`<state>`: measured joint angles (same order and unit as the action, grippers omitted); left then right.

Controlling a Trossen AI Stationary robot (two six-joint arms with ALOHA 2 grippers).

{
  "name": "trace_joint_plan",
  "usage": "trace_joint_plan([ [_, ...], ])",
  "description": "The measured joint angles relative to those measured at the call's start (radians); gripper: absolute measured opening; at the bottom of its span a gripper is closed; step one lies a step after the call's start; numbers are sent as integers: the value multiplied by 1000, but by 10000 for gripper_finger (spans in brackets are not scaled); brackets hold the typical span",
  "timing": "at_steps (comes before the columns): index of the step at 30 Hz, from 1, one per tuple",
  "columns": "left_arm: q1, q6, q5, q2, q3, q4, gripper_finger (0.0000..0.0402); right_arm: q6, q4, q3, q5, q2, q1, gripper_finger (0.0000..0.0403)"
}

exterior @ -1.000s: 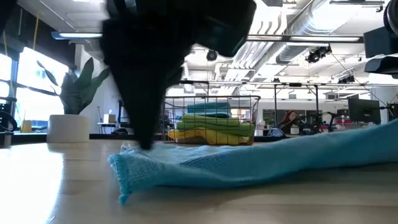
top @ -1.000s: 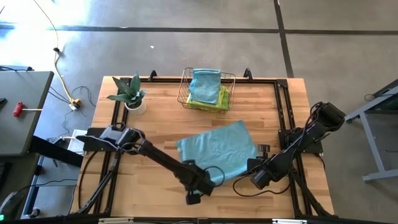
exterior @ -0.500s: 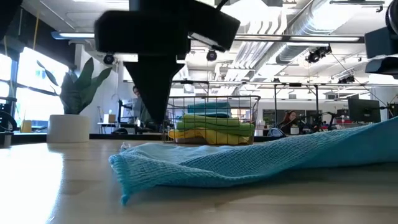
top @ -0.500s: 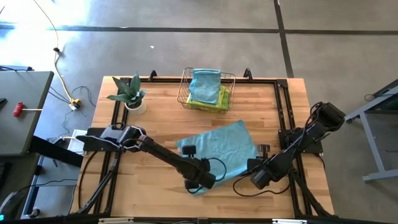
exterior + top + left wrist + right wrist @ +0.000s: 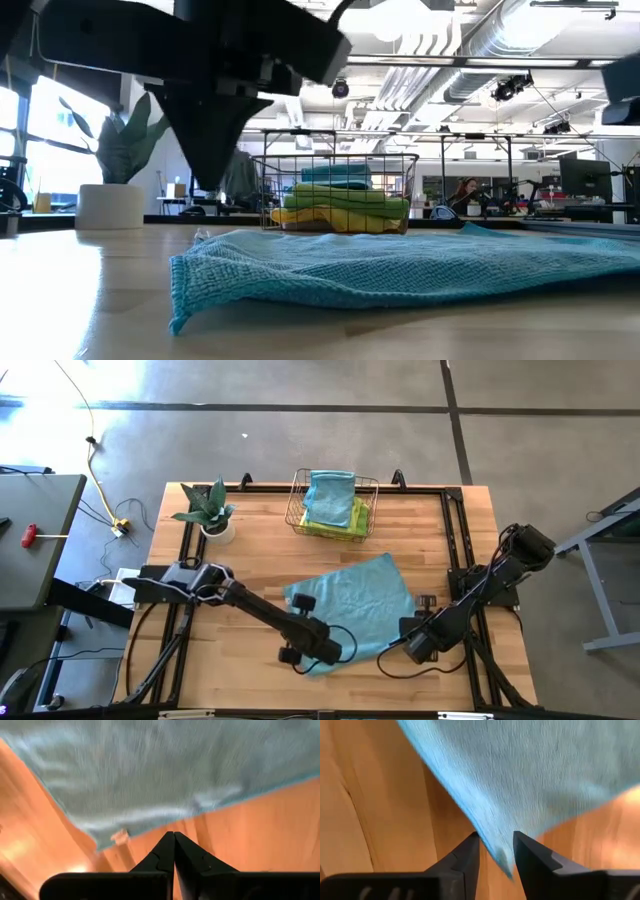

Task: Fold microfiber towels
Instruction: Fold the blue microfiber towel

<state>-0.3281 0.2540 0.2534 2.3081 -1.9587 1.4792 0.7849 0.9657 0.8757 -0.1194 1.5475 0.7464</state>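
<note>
The blue towel (image 5: 352,603) lies flat on the worktop (image 5: 260,540), ready to fold. The left tool (image 5: 173,851) is pinched together, empty, just off the towel's edge. The right tool (image 5: 496,851) is apart around a corner. Next, each should grab a corner.

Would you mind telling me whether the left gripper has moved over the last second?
Yes. The left gripper moved mainly toward the table's far edge, where the basket is.
</note>
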Motion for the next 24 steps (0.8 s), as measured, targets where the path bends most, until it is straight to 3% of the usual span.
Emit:
trace_joint_plan([
  [6, -8, -14, 14, 0, 0, -177, 0, 29, 236, 0, 118, -1, 0, 113],
  [10, -13, -20, -59, 0, 0, -268, 0, 50, 301, 0, 155, -6, 7, 113],
  [15, -91, -63, -144, 0, 0, -310, 0, 37, 262, 0, 78, -6, 42, 113],
  [24, -202, 129, 12, -8, 0, -67, 0, -27, 241, 0, -75, -6, 38, 113],
])
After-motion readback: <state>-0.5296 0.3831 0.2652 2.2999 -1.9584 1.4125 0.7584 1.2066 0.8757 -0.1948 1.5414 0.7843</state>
